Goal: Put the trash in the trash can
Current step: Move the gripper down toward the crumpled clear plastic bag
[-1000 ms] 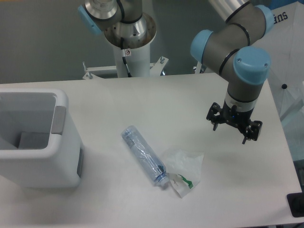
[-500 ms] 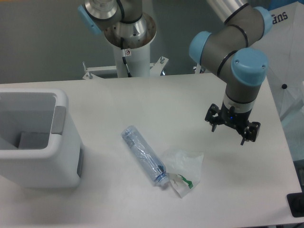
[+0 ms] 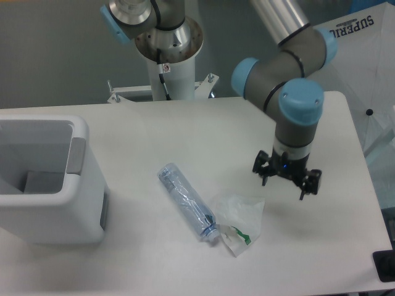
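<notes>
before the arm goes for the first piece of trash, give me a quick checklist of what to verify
1. Pincer open and empty: ok.
2. Crushed bottle lying free on the table: ok.
3. Plastic wrapper clear of the pincer, which hangs up and to its right: ok.
4. Bottle's cap end touching the wrapper, so one may drag the other: not ok.
5. Trash can open on top: ok.
6. Room inside the can: ok.

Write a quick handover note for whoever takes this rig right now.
Gripper: open, empty, in the air to the right of the wrapper.
Crushed bottle: lying on the table, cap end beside the crumpled wrapper.
Trash can: at the left edge of the table.
Done: nothing binned yet.
Left: pick up the bottle and the wrapper and drop both in the can.
</notes>
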{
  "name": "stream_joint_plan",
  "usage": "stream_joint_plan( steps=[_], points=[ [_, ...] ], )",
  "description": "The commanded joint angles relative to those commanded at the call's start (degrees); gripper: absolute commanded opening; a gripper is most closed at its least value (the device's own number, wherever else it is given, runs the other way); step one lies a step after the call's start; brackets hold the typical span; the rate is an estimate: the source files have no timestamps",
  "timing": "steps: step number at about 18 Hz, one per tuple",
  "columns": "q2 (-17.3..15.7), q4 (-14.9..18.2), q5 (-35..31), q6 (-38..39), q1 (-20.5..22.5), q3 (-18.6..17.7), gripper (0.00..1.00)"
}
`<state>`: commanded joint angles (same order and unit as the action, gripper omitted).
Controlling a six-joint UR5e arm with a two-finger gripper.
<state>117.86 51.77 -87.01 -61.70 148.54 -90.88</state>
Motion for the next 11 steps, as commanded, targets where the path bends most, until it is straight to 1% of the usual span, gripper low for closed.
stream_joint_plan(
  steps=[2,6,9,11],
  points=[
    [0.7,0.0,-0.09,2.27,-1.23,0.44,1.0],
    [3.43,0.26,-1.22,10.97,-4.31,4.39,1.0],
    [5.45,0.35,-3.51,17.47,-6.77,6.41,1.0],
    [5.98,0.44,-3.87,18.81,-7.56,7.12,1.0]
  ],
)
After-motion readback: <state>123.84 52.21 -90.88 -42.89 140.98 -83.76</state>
